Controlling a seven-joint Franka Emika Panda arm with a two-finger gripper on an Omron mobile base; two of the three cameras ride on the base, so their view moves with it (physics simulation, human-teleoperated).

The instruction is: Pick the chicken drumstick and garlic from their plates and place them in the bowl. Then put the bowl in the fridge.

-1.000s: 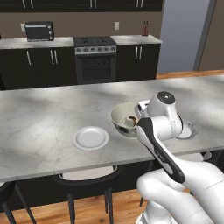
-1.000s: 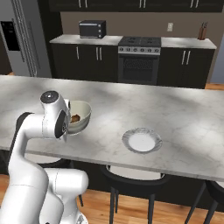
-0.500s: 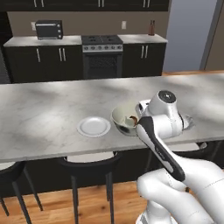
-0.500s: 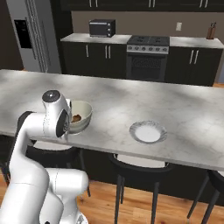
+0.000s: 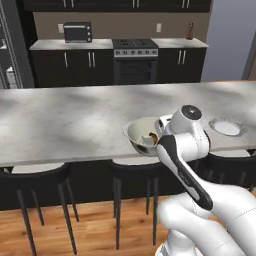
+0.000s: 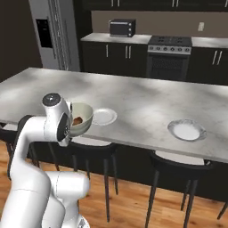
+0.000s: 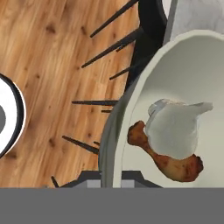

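2 fingers (image 7: 109, 177) clamp bowl (image 7: 175, 87) rim.

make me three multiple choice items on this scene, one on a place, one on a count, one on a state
1. Where is the chicken drumstick?
A. on a plate
B. inside the bowl
C. on the floor

2. How many white plates lie on the counter in the right base view?
A. two
B. none
C. four

3. In what state is the bowl?
A. upside down on the counter
B. standing inside the fridge
C. gripped at its rim by the shut tool, off the counter's edge

Answers:
1 B: the hand view shows the drumstick lying in the bowl beside the pale garlic.
2 A: one plate sits near the bowl, another plate further along.
3 C: the hand view shows wooden floor below the bowl's rim, with the tool closed on that rim.
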